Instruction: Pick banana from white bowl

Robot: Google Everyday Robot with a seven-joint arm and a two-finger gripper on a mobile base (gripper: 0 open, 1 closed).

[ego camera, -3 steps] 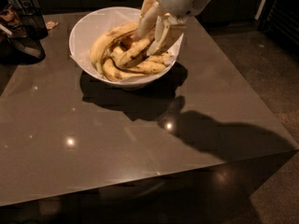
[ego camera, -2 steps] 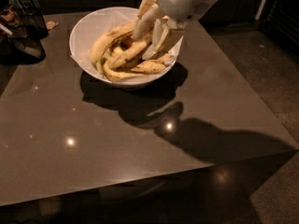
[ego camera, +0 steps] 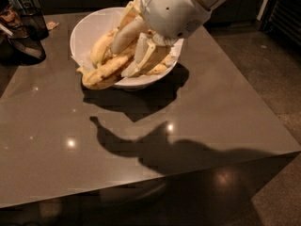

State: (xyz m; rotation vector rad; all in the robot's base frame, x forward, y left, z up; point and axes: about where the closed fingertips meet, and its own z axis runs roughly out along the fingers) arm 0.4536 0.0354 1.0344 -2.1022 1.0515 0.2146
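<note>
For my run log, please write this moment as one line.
phase: carrying banana out of bowl | end effector: above white bowl, holding banana | banana: in gripper, end over front rim

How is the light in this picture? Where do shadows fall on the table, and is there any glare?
Camera view: dim, lit from above and behind. The tool, up above the white bowl, and its arm cast a long dark shadow across the table toward the near edge; the bowl's own shadow lies just before it. Small glare spots shine on the glossy top.
</note>
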